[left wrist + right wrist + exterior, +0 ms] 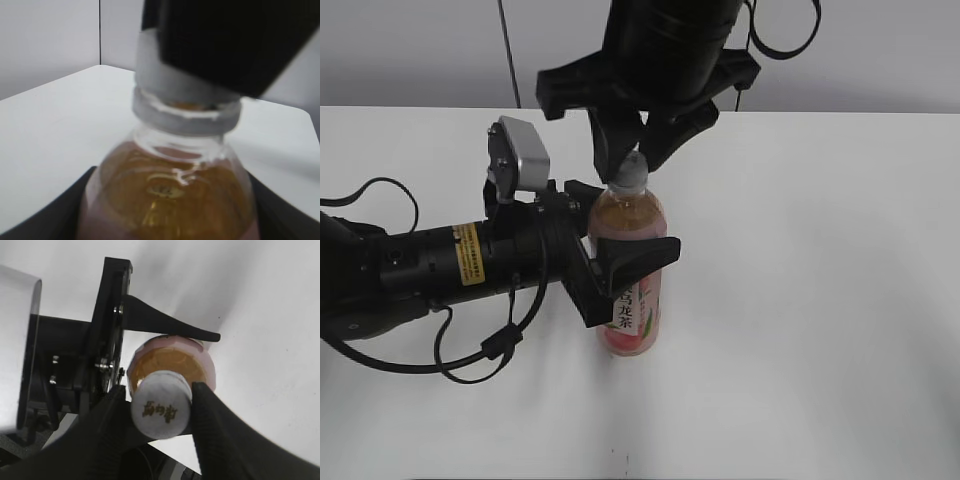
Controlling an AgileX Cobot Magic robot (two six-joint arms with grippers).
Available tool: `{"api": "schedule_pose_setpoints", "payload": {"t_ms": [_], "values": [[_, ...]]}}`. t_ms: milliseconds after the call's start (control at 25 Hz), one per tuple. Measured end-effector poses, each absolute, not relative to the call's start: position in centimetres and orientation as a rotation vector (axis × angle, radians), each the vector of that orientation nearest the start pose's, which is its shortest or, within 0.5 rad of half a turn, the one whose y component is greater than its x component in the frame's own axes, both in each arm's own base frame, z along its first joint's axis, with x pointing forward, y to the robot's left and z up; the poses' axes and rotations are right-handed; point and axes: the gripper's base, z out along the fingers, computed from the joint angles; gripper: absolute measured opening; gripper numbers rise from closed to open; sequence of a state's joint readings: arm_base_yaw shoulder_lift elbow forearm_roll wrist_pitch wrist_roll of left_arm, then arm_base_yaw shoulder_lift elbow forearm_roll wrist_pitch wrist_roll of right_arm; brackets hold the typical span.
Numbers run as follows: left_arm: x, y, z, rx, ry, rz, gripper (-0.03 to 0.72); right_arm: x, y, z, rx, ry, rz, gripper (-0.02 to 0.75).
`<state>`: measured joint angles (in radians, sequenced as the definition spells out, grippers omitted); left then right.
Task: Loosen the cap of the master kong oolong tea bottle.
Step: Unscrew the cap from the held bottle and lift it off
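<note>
The cap (161,410) tops the master kong oolong tea bottle (628,265), which stands upright mid-bench (820,300). The left gripper (620,255), reaching in from nine o'clock, has its fingers clamped on the bottle's body; the right gripper (630,150), from twelve o'clock, pinches the cap. Full and thin-walled, the bottle likely feels heavy yet squashy; the ribbed cap side offers the best hold. Only the right wrist view shows the cap's logo and both fingers flanking it.
</note>
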<state>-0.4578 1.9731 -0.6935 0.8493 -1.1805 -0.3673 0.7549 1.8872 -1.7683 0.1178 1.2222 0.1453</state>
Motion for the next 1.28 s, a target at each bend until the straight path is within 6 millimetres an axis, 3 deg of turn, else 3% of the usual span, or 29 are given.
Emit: {"api": "schedule_pose_setpoints", "payload": {"t_ms": [200, 320, 600, 880, 1120, 1280], "values": [[26.24, -19.97, 13.11, 0.978, 1.509, -0.968, 0.455, 28.65, 28.38, 30.31, -0.842, 2.778, 0.349, 0.324], [26.24, -19.97, 13.11, 0.978, 1.509, -0.968, 0.455, 28.65, 28.37, 30.25, -0.856, 2.774, 0.345, 0.279], [26.23, -19.97, 13.11, 0.979, 1.509, -0.968, 0.455, 28.65, 28.36, 30.25, -1.008, 2.711, 0.323, 0.280], [26.21, -19.98, 13.11, 0.982, 1.507, -0.968, 0.455, 28.65, 28.34, 30.29, -1.480, 2.449, 0.249, 0.280], [26.14, -20.00, 13.10, 0.995, 1.500, -0.968, 0.455, 28.61, 28.29, 30.43, -1.980, 2.024, 0.150, 0.280], [26.13, -20.01, 13.11, 0.997, 1.498, -0.968, 0.455, 28.60, 28.28, 30.49, -2.223, 1.739, 0.091, 0.280]]}}
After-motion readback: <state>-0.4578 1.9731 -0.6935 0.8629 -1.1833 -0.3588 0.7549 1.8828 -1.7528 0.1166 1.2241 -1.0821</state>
